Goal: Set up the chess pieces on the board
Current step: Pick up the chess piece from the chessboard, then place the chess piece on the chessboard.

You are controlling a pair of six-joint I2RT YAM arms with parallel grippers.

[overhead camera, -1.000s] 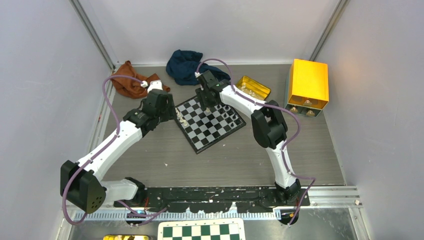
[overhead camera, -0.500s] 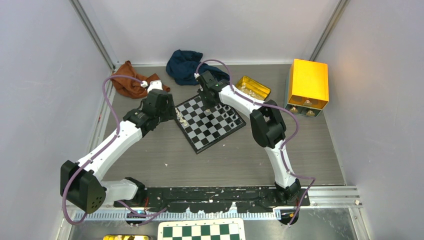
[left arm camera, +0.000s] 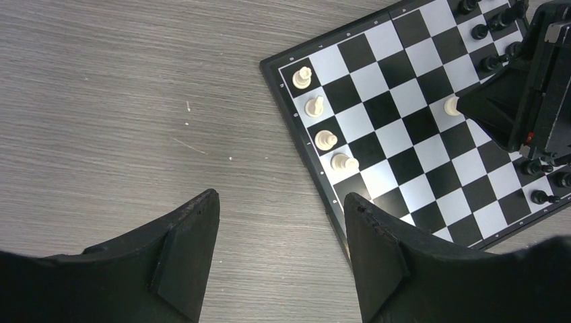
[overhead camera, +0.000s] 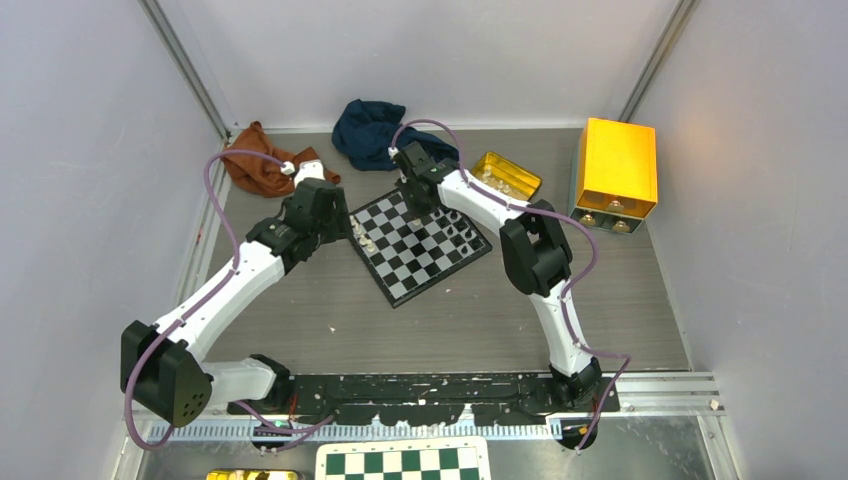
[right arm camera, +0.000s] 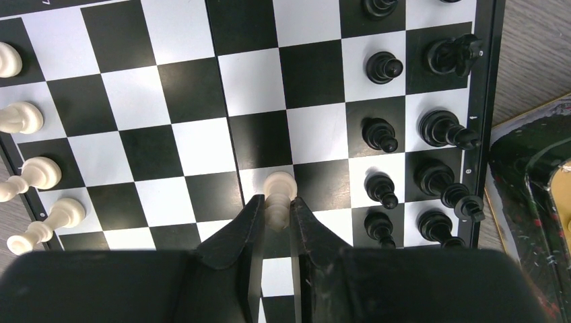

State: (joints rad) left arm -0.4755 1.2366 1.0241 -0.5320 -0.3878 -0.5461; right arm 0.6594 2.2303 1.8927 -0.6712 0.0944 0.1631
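The board lies tilted mid-table. Several white chess pieces line its left edge and several black ones stand in two rows along its right side. My right gripper is shut on a white piece that stands on the board, two columns left of the black pieces. In the left wrist view that same white piece shows beside the right gripper. My left gripper hangs open and empty over the table at the board's left rim.
A gold tin sits just behind the board's right corner, and a yellow box stands further right. A dark blue cloth and a rust-brown cloth lie at the back. A green-and-white checkered sheet is below the arm bases.
The right gripper's jaws have come together around the white piece. The left arm has not moved.
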